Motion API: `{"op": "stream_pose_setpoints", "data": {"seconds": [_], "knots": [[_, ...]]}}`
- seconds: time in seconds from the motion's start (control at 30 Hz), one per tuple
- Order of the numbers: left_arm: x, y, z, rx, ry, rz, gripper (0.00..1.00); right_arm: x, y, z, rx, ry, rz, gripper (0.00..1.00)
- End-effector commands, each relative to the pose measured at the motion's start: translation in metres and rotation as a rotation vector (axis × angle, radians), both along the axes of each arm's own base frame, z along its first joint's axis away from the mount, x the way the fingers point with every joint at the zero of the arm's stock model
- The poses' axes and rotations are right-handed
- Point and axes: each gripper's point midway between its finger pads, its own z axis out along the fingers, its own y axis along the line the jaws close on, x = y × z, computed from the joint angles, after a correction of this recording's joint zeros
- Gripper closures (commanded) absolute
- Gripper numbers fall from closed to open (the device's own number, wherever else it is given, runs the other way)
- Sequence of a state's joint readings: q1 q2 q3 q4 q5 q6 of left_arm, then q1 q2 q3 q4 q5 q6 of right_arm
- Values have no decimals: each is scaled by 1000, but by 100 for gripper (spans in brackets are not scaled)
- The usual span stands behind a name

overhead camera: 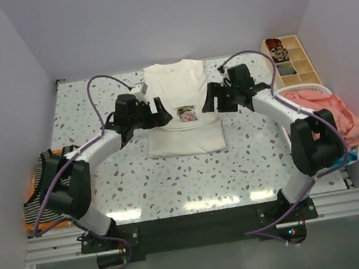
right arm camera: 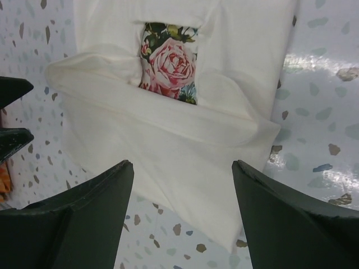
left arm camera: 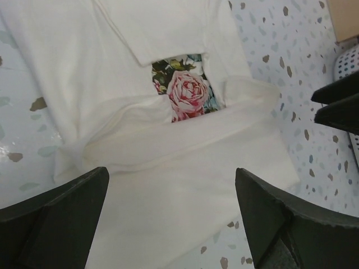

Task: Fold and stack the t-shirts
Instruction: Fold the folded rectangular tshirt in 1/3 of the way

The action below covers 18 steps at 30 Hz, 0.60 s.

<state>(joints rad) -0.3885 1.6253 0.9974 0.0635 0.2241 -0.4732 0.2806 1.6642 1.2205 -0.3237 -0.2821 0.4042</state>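
**Cream tee, part-folded, mid-table**

Near left edge: striped and orange t-shirts point(overhead camera: 48, 186), piled. Right: coral-pink tee point(overhead camera: 333, 110) in a white basket point(overhead camera: 296, 91). Centre: cream t-shirt point(overhead camera: 183, 123), cloth doubled below its rose print. Left gripper point(overhead camera: 161, 112) and right gripper point(overhead camera: 207, 100) flank it, both spread wide, empty. Far right: wooden tray point(overhead camera: 304, 60).

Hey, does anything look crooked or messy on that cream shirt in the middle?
Yes. The cream t-shirt is folded unevenly: a puffy, rumpled ridge runs aslant along the bottom of the rose print, and the folded flaps cover the print's top. The left gripper and right gripper are open, holding nothing.
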Motion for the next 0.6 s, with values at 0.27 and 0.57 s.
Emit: {"op": "stream_pose_setpoints", "data": {"seconds": [0.27, 0.57], "knots": [[-12, -37, -46, -104, 103, -214, 1, -14, 35, -42, 77, 148, 108, 25], [16, -44, -47, -85, 71, -208, 1, -4, 32, -57, 27, 155, 96, 24]]}}
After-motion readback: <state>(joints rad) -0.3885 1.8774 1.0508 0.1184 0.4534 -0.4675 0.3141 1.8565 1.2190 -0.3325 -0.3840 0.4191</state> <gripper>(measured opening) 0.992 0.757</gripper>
